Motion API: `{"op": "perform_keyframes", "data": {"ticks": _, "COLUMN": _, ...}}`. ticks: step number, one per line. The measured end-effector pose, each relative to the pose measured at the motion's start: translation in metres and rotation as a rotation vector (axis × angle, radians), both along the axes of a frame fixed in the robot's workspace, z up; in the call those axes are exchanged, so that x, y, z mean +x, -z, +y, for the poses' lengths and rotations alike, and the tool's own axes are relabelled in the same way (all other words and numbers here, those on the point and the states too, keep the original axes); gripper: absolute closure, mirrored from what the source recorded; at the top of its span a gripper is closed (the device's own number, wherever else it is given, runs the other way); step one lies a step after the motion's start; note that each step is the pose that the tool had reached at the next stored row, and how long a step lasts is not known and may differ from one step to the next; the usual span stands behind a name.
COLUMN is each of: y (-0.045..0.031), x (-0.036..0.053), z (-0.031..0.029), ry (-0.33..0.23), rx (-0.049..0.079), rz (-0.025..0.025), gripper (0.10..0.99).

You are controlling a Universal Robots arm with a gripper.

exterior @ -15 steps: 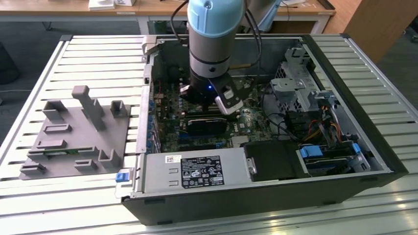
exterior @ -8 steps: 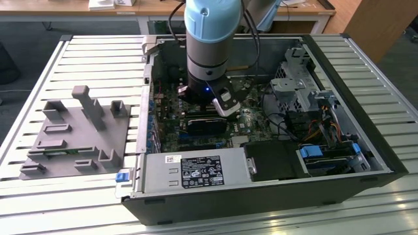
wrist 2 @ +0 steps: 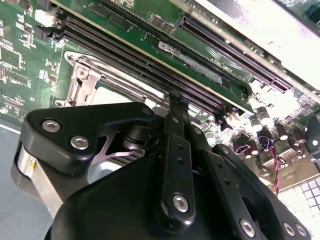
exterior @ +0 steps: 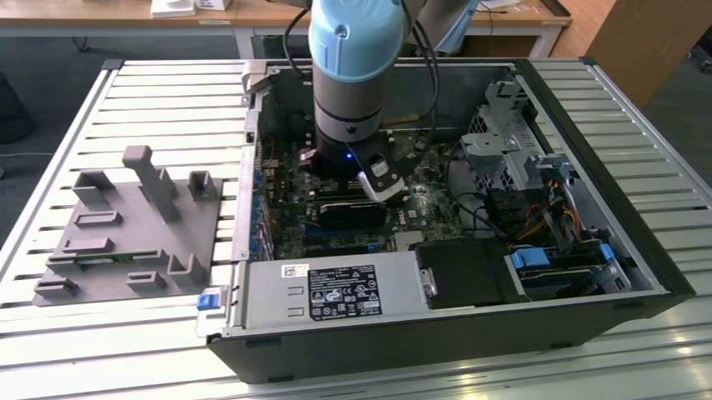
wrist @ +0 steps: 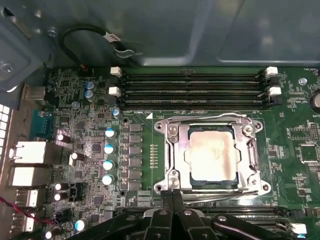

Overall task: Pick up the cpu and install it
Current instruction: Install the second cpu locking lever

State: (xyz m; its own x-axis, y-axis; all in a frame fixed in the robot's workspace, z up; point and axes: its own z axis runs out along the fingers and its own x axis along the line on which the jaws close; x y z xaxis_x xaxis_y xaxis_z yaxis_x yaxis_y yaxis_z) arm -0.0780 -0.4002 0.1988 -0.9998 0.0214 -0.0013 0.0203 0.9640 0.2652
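The cpu (wrist: 212,154), a silvery square with a pale tan tint, lies flat inside the dark socket on the green motherboard (wrist: 90,130). The socket's metal frame (wrist: 172,150) surrounds it. My gripper (wrist: 172,196) hovers just beside the socket's edge, shut with its thin black fingertips pressed together and nothing between them. In the second wrist view the gripper (wrist 2: 176,102) points at the socket frame (wrist 2: 80,80), where a pale patch of the cpu (wrist 2: 107,95) shows. In the exterior view the gripper (exterior: 373,190) is down inside the open computer case (exterior: 623,217), over the board.
Empty memory slots (wrist: 192,87) run along one side of the socket. A grey tray (exterior: 122,225) with upright holders sits at the exterior view's left. The power supply (exterior: 333,292), drive cage (exterior: 512,150) and cables (exterior: 489,217) crowd the case.
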Motion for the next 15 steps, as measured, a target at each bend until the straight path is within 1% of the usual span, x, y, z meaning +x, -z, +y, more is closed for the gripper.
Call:
{"op": "perform_keyframes", "data": {"ticks": 3, "y": 0.0019, "x": -0.0016, "z": 0.0000, "ry": 0.000, "rx": 0.005, "rz": -0.0004, "gripper": 0.980}}
{"op": "perform_keyframes", "data": {"ticks": 10, "y": 0.0049, "x": -0.0025, "z": -0.0001, "ry": 0.000, "rx": 0.010, "rz": -0.0003, "gripper": 0.980}}
{"op": "perform_keyframes", "data": {"ticks": 15, "y": 0.0058, "x": -0.0039, "z": 0.0000, "ry": 0.000, "rx": 0.021, "rz": -0.0012, "gripper": 0.980}}
